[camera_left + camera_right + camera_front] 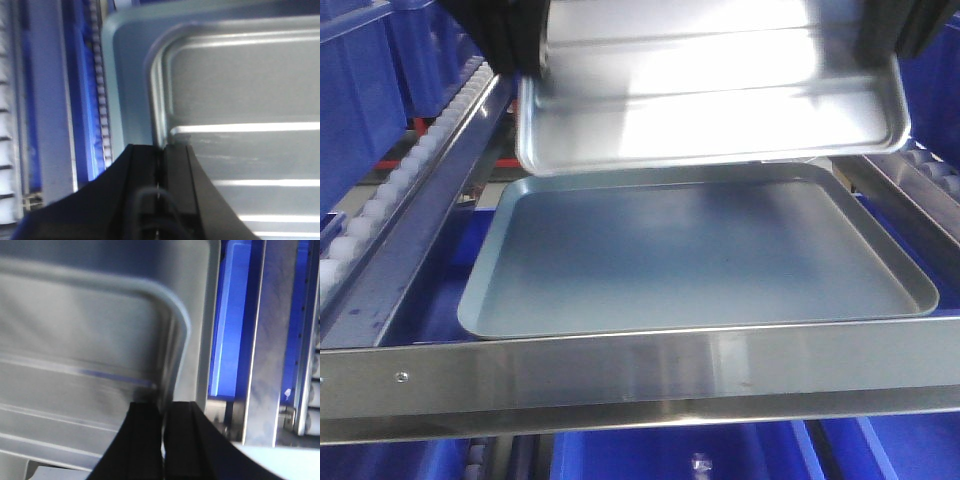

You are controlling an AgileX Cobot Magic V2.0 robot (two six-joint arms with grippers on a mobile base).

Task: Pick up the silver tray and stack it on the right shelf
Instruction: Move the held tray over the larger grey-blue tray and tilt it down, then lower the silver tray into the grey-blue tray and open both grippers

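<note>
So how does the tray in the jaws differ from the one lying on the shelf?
The silver tray is shiny with raised ridges; the grey tray is duller and smooth-based. The silver tray is smaller than the grey one. It is held tilted above the grey tray, which lies flat. Both are shallow, rectangular, round-cornered metal.

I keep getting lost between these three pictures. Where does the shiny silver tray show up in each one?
Front view: the silver tray spans the top, tilted, above the larger grey tray.
Left wrist view: it fills the right side, its rim pinched by the left gripper.
Right wrist view: it fills the left side, its rim pinched by the right gripper.
Shared landmark: the grey tray, bordering it in both wrist views.
</note>
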